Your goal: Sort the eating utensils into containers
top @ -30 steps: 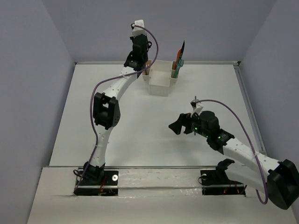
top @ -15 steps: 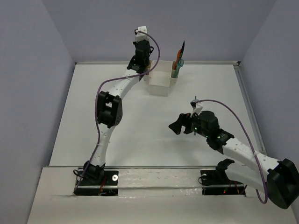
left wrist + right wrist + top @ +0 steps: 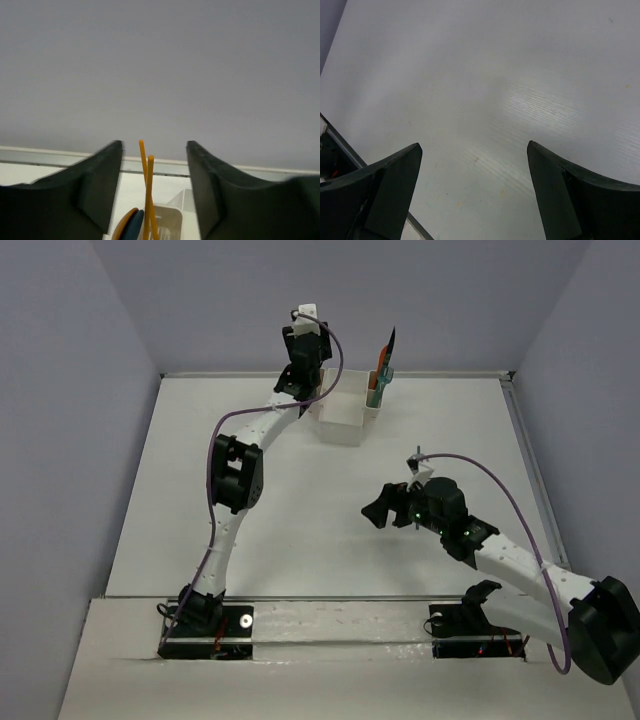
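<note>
The white caddy (image 3: 345, 418) stands at the far middle of the table. Orange, teal and dark utensils (image 3: 381, 370) stick up from its right compartment. My left gripper (image 3: 303, 388) hangs over the caddy's left compartment. In the left wrist view the left gripper (image 3: 154, 146) is open. Two orange chopsticks (image 3: 148, 190) stand between its fingers (image 3: 100, 190) without touching them, beside orange and blue utensil ends (image 3: 127, 225) in the white compartment (image 3: 172, 220). My right gripper (image 3: 378, 510) hovers open over bare table, nothing between its fingers (image 3: 395, 180).
A raised rail (image 3: 525, 440) runs along the table's right and far edges. Grey walls close in on three sides. The right wrist view holds mostly white tabletop (image 3: 485, 90).
My left gripper has shifted slightly right over the caddy and opened, letting go of the orange chopsticks, which now stand in the compartment. The right arm has not moved.
</note>
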Available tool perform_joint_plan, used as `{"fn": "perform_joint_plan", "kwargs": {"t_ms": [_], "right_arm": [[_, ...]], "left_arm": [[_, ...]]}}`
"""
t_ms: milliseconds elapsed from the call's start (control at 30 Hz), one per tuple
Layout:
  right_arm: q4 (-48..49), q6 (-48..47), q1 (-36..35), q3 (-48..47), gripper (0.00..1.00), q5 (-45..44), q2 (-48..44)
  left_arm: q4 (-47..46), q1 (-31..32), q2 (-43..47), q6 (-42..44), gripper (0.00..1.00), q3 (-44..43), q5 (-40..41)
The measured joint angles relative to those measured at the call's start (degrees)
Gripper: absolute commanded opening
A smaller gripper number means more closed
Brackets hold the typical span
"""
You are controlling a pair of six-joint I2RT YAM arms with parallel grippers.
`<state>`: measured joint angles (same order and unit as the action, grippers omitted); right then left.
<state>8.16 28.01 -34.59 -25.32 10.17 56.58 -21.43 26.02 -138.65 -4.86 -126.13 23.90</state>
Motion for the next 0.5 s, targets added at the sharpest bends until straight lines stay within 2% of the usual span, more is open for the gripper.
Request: {"fn": "perform_joint_plan", "kwargs": {"t_ms": [167,267,500], "right_arm": [[-1.6,-0.1,0.0,0.0,0.92,-1.9,-1.1],[-3.1,0.3,0.0,-0.1,0.89,-3.9,-2.2],[-12.3,3.5,0.0,-3.5,0.57,-15.0,-2.8]], "left_arm": [[-0.1,0.0,0.0,-0.2,0.84,0.0,-0.5],[0.1,0.0,0.1,-0.3,0.9,0.0,-1.3],[4.7,0.1,5.2,-2.7,0.96,0.0,-5.2]]}}
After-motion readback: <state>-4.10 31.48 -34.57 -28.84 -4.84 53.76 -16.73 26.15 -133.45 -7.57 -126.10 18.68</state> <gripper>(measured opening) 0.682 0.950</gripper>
